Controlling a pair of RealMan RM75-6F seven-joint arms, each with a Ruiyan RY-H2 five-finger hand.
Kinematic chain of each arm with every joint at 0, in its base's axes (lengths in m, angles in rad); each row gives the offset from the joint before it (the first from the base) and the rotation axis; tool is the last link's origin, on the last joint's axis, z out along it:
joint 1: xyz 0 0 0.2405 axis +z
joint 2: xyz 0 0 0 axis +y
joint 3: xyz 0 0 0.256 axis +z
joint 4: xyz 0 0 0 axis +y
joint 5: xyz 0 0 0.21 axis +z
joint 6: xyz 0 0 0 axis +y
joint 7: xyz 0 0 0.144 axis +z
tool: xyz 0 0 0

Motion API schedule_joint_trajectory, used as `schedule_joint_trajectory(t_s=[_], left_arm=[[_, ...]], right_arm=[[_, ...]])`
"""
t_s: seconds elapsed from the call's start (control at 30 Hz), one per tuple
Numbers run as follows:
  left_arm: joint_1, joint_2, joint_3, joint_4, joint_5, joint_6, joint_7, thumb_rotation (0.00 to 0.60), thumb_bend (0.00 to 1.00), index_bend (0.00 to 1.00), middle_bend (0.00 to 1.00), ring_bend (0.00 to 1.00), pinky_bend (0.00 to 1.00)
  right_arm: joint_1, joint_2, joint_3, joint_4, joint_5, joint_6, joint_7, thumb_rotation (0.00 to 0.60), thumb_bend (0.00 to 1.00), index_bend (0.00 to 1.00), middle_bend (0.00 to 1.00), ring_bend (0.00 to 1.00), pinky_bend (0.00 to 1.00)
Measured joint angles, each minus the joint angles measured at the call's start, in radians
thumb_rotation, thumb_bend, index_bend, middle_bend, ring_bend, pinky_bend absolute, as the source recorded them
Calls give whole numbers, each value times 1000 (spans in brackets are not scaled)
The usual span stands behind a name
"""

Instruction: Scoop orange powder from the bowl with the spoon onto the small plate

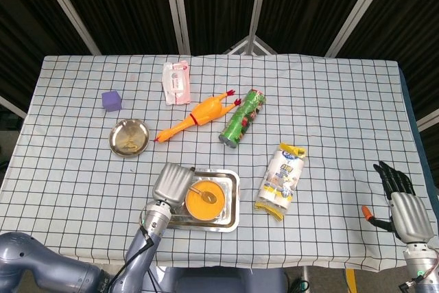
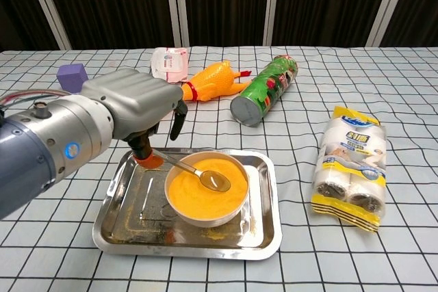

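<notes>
Left hand has let go of the spoon handle; spoon head sits on the orange powder in the bowl, bowl inside the steel tray. Looks like the scoop itself isn't done, transfer not started. Small plate only shows in the head view, well apart up-left of the tray; whether it holds powder, can't tell. Right hand also head-view only: idle at the surface edge, fingers extended, holding nothing.

My left hand has a smooth grey metal-looking shell. The spoon, tray and small plate look like shiny metal. The powder is matt orange. A checked cloth covers the desk; the paper-roll pack has glossy plastic wrap.
</notes>
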Motion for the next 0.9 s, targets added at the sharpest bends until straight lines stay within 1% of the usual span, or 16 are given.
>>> schedule_joint_trajectory(t_s=[0.17,0.4,0.9], left_arm=[[-13,-22,4,34,-12,-2,-2,600,381,464,1000,991,991],[-29,-44,2,71,-32,0,-5,600,443,479,1000,992,991],[-46,-61,10,94,-53,1,-15,600,461,481,1000,992,991]], right_arm=[[0,1,0,0,1,-1,4,600,359,0,0,0,0],[1,3,1,0,2,-4,11,600,359,0,0,0,0],[1,4,1,-2,3,-5,13,600,359,0,0,0,0]])
